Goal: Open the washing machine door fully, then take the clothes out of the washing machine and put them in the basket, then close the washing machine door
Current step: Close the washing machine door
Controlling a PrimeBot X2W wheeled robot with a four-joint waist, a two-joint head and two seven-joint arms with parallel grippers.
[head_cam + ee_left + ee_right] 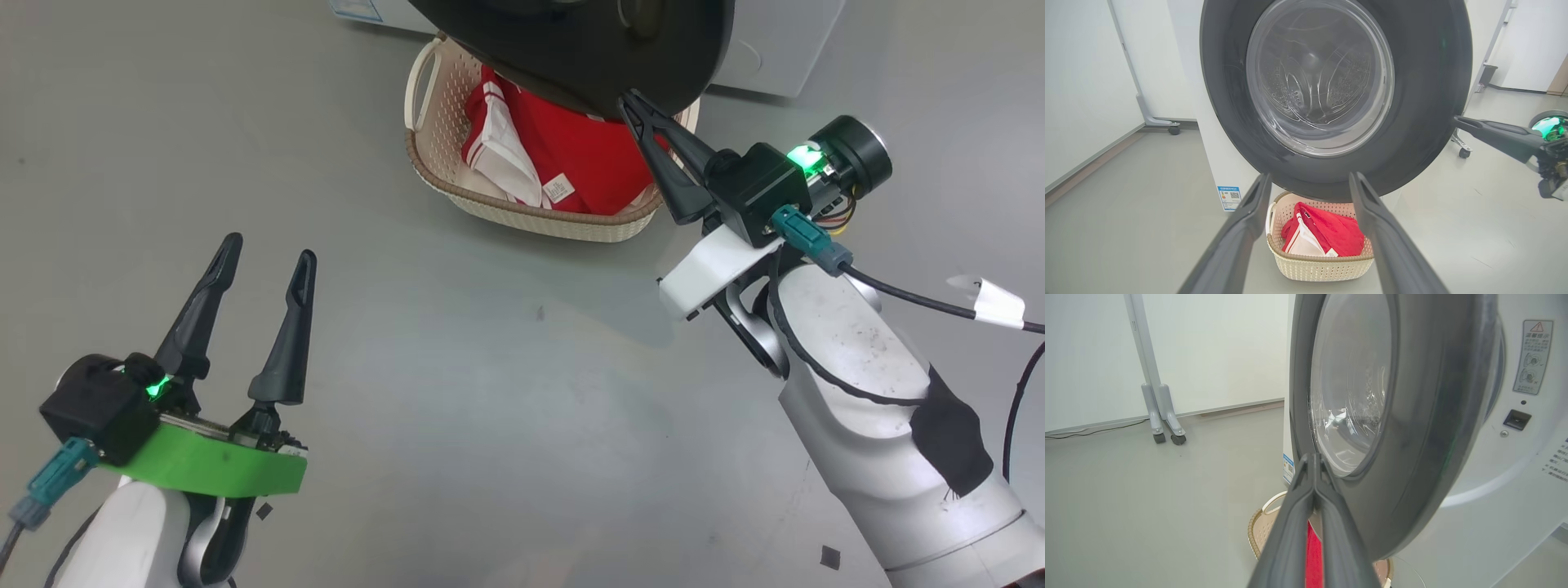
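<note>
- Washing machine door (571, 49), black-rimmed with a glass centre, stands partly open above the basket (522, 216).
- Right tool (630, 102): fingers pressed together, holding nothing, tips at the door's rim.
- Left tool (269, 249): fingers spread, empty, over the grey floor (490, 367).
- Red and white clothes (571, 155) lie in the basket, which sits on the floor before the white washing machine (775, 49).

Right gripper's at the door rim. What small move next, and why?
Probably push the door toward the machine with the right gripper: it is shut with its tips at the rim, the door stands ajar, and the clothes already lie in the basket.
</note>
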